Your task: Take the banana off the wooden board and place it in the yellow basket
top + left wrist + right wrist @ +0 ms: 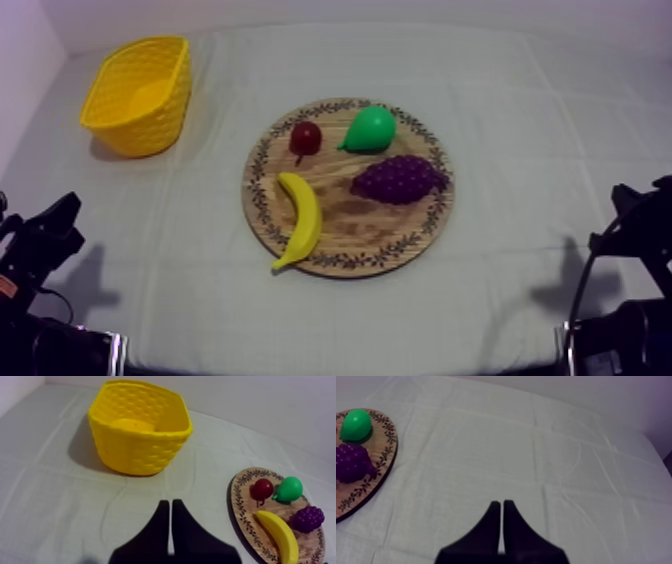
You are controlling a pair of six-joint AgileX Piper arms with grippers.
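Observation:
A yellow banana [301, 217] lies on the left half of the round wooden board [390, 245] at the table's middle; the left wrist view has the banana [278, 535] on the board [243, 501] too. The yellow basket [140, 94] stands empty at the far left, and the left wrist view faces the basket [140, 426] across bare cloth. My left gripper [169, 507] is shut on nothing, a narrow wedge short of the basket. My right gripper [501, 507] is shut on nothing over bare cloth, right of the board [383, 461]. Both arms rest low at the table's sides.
Also on the board are a small red fruit [305, 137], a green pear [370, 129] and a purple bunch of grapes [398, 180]. White walls close the table at the back and left. Open cloth lies between basket and board.

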